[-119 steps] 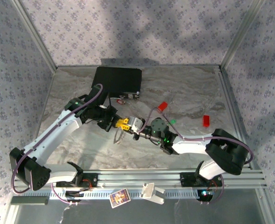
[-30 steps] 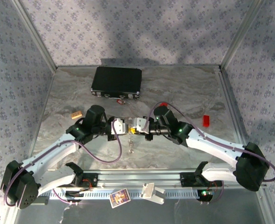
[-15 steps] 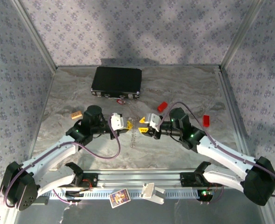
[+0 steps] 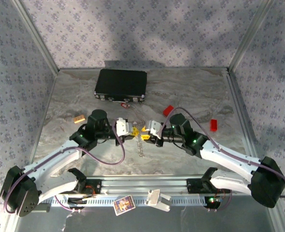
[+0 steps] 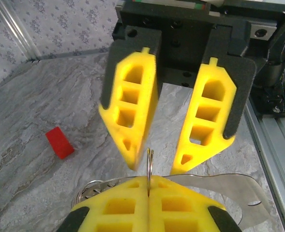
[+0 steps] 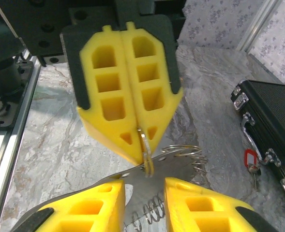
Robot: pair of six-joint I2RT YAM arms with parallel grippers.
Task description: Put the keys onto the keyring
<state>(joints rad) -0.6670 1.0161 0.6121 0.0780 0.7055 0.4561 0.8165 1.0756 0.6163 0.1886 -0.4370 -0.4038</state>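
My left gripper [image 5: 148, 182] is shut on the keyring's thin split ring [image 5: 149, 159], which stands edge-on above its fingertips. The ring's silvery band [image 6: 149, 186] and coiled chain [image 6: 152, 212] hang below it, and the chain [image 4: 141, 143] dangles between the two grippers. My right gripper [image 6: 143, 187] is open and faces the left gripper [image 4: 130, 130] tip to tip, with the ring [image 6: 147, 153] just ahead of its gap. The red key [image 6: 250, 158] lies by the black case's latch [image 4: 125, 103]. The green key is out of view.
The black case [image 4: 121, 85] lies at the back left. Two red blocks [image 4: 168, 110] [image 4: 213, 125] sit right of centre, and one shows in the left wrist view [image 5: 60, 142]. A tan block [image 4: 79, 118] lies to the left. Metal rails bound the near edge.
The right gripper, which had pulled away to the right, has come back left, close to the left gripper. The left gripper has kept the ring and barely moved since closing on it.
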